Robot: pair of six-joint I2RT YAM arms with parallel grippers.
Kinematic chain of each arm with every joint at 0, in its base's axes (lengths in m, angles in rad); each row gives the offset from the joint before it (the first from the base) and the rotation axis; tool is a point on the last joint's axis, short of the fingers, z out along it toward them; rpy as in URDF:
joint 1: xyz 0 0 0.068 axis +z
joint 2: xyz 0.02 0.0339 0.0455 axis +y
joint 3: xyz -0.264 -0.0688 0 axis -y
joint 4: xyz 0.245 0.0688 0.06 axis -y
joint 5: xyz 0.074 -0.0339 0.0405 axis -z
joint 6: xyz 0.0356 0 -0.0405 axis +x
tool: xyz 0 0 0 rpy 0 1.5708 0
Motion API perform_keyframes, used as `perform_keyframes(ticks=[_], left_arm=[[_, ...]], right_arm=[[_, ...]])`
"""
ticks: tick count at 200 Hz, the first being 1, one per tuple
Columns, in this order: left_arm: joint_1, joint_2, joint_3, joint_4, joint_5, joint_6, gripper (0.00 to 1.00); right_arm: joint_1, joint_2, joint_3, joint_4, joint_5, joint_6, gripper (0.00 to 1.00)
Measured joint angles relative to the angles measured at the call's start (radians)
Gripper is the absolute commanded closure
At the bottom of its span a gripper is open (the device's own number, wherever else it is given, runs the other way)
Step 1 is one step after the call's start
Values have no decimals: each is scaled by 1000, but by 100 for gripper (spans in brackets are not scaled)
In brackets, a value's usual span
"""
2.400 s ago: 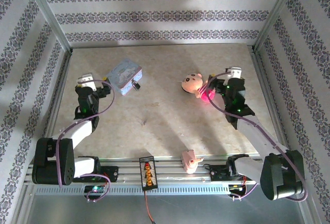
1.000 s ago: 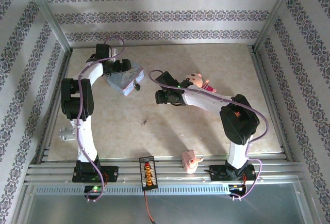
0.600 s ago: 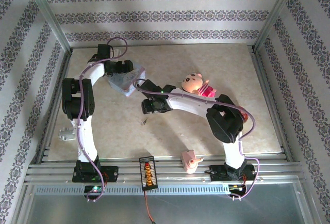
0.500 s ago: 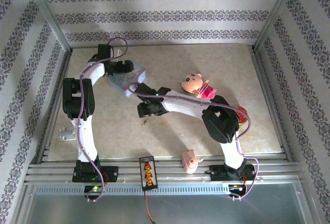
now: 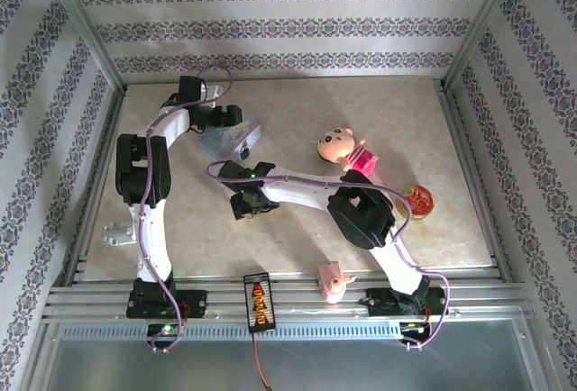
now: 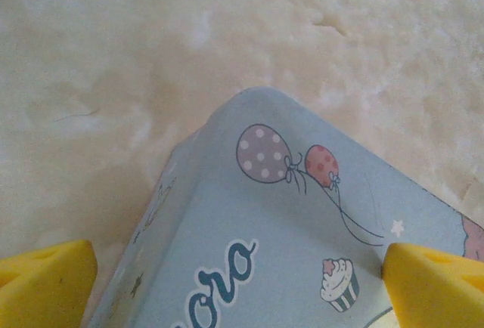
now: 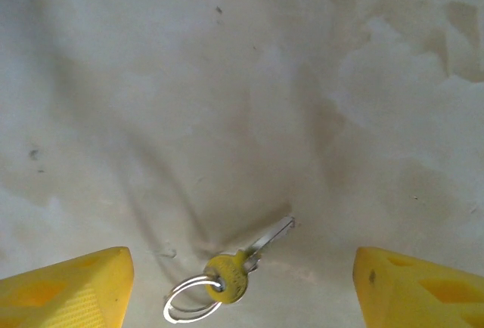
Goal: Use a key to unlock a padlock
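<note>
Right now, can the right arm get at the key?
Probably yes. The key lies flat on the table, between the open fingers of the right gripper in the wrist view, with nothing covering it. Lying flat, it may be fiddly to pinch.

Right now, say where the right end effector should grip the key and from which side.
Probably the key by its yellow round head, coming from straight above: it lies flat on the table, the head is its widest part, and the blade looks too thin.
</note>
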Motion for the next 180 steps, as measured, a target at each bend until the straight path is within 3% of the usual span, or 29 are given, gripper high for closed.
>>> perform_keyframes(ticks=[27,68,115,148,180], left_arm=[[-8,3,3,-1,6,3,3],[-19,8,13,-10,10,12,3],[-49,17,32,-42,40,45,4],[-82,23,48,-76,63,71,4],[-109,42,77,-104,86,93,5]], right_arm=[[0,21,10,-27,11,0,29],[6,22,10,-38,20,3,50],[-2,-53,-115,23,12,18,82],[-49,-159,-269,55,-4,35,100],[-103,-244,-390,88,-16,39,100]])
